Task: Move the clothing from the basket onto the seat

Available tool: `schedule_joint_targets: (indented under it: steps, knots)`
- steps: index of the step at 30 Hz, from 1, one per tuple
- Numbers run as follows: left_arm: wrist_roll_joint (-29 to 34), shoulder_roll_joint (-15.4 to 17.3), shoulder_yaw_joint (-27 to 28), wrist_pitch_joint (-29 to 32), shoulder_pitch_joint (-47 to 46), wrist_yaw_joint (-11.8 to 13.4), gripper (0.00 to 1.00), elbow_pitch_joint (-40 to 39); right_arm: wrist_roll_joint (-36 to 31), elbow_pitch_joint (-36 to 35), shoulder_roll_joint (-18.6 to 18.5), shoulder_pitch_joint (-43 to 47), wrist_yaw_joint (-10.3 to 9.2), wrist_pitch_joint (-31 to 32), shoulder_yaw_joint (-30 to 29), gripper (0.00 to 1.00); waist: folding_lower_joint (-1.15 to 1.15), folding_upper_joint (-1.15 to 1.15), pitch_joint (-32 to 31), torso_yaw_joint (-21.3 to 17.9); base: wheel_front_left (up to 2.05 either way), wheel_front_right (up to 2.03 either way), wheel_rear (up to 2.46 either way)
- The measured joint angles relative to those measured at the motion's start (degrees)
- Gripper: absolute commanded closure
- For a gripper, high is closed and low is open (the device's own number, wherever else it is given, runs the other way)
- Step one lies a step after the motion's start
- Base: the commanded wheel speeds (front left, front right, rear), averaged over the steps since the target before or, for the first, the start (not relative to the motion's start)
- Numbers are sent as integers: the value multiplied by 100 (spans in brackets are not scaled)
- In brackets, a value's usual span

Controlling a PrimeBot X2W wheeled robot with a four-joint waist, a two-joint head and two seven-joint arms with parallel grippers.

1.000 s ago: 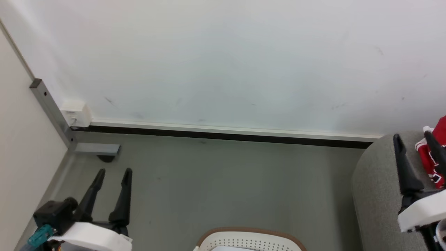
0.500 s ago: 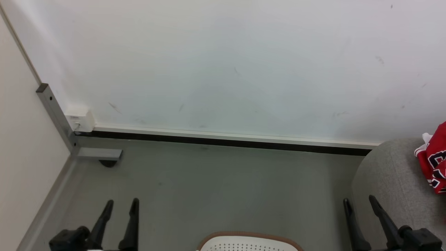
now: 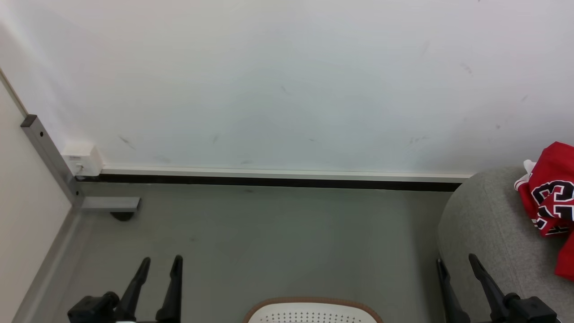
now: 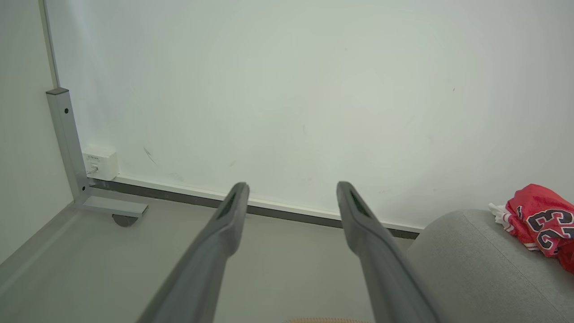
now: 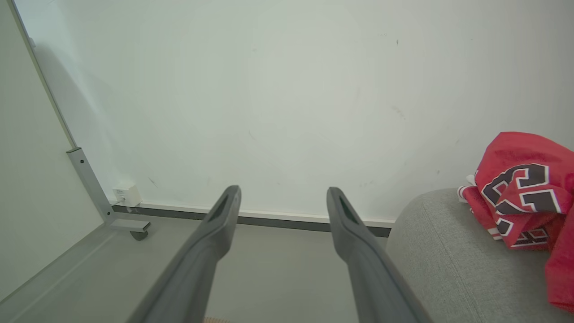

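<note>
Head view: right tool (image 3: 456, 259) withdrawn, clothing (image 3: 549, 202) left on seat (image 3: 484, 233).

Three forward views, shared wall (image 3: 287, 89), seat (image 3: 484, 233)

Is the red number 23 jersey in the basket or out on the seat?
On the seat. The jersey lies crumpled on the grey seat, well apart from the basket at the head view's bottom edge.

We count one basket (image 3: 312, 313), one seat (image 3: 484, 233) and one heap of clothing (image 3: 548, 197). We count two grippers: the left gripper (image 3: 162, 260) and the right gripper (image 3: 456, 260).
</note>
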Motion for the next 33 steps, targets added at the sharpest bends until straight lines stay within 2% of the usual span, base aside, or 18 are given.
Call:
schedule_joint_targets:
  steps: [20, 21, 26, 33]
  knots:
    - [392, -314, 397, 0, -2, -381, 0, 202, -49, 80, 42, -196, 0, -36, -37, 0, 0, 0, 61, -121, 0, 0, 0]
    - [391, -318, 389, 0, 1, -402, 100, 224, -49, 93, 43, -193, 1, -35, -35, 100, 0, 0, 63, -124, 0, 0, 0]
    - [368, -426, 328, 22, 149, -399, 100, 449, -13, 292, 46, 13, 1, 2, -22, 100, 0, 0, 66, -128, 0, 0, 0]
    - [-266, -491, 466, 244, 150, -404, 100, 468, 732, 299, 41, 28, 1, 145, -88, 100, 0, 0, 82, -142, 0, 0, 0]
